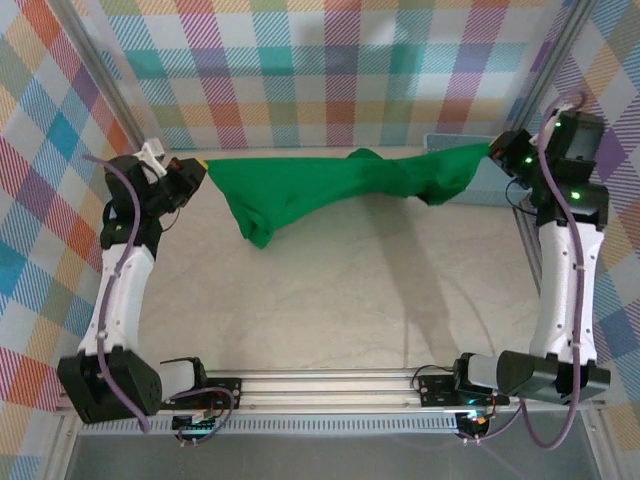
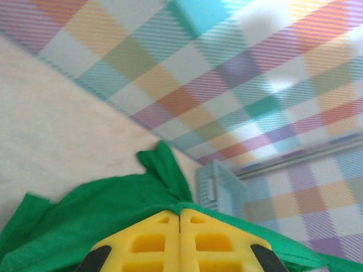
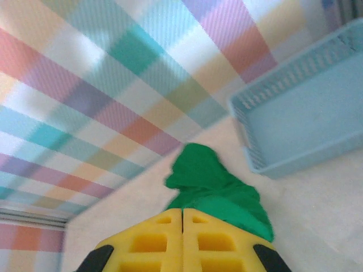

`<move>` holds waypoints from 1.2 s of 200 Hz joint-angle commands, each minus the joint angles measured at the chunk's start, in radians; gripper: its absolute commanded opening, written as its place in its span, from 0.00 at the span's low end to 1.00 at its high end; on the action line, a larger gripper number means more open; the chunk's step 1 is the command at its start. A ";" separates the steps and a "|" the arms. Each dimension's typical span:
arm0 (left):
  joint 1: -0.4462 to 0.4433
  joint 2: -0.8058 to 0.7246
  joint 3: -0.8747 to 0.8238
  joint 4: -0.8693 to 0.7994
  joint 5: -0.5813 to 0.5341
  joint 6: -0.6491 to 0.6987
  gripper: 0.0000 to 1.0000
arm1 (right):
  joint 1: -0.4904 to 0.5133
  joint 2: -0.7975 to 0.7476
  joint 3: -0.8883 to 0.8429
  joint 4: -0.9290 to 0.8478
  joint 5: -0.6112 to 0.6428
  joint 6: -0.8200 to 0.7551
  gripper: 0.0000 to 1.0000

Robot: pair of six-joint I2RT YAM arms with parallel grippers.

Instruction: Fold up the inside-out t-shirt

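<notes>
The left gripper (image 1: 203, 166) is closed on one end of the t-shirt (image 1: 330, 180), near the far left corner of the table (image 1: 350, 300). The right gripper (image 1: 492, 151) is closed on the other end, near the far right corner, high above the basket (image 1: 492, 186). The t-shirt stretches between them along the far edge, and its left part sags lower.

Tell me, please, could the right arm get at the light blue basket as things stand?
Probably not usefully: the light blue basket sits well below the right gripper, and that gripper is shut on the green t-shirt, stretched across to the left gripper.
</notes>
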 commanded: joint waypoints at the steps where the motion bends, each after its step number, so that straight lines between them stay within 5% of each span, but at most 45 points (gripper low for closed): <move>1: 0.018 -0.104 0.030 0.026 0.056 -0.052 0.00 | -0.035 -0.053 0.083 -0.021 -0.098 0.053 0.00; 48: 0.018 -0.298 0.108 0.012 0.036 -0.036 0.00 | -0.045 -0.165 0.267 -0.047 -0.027 0.030 0.00; 83: 0.018 -0.343 0.205 -0.124 -0.109 0.075 0.00 | -0.044 -0.190 0.392 -0.052 0.098 -0.036 0.00; 106: 0.017 -0.152 0.306 -0.325 -0.147 0.122 0.00 | -0.046 -0.104 0.423 -0.061 0.078 -0.048 0.00; 138: -0.005 0.236 0.508 -0.613 -0.021 0.149 0.00 | -0.043 0.071 0.415 -0.060 -0.079 -0.040 0.00; 200: -0.022 0.466 0.670 -0.586 -0.006 0.086 0.00 | -0.023 0.300 0.457 0.086 -0.204 0.017 0.00; 240: -0.029 0.450 0.744 -0.487 -0.054 0.077 0.00 | -0.020 0.400 0.589 0.145 -0.277 0.065 0.00</move>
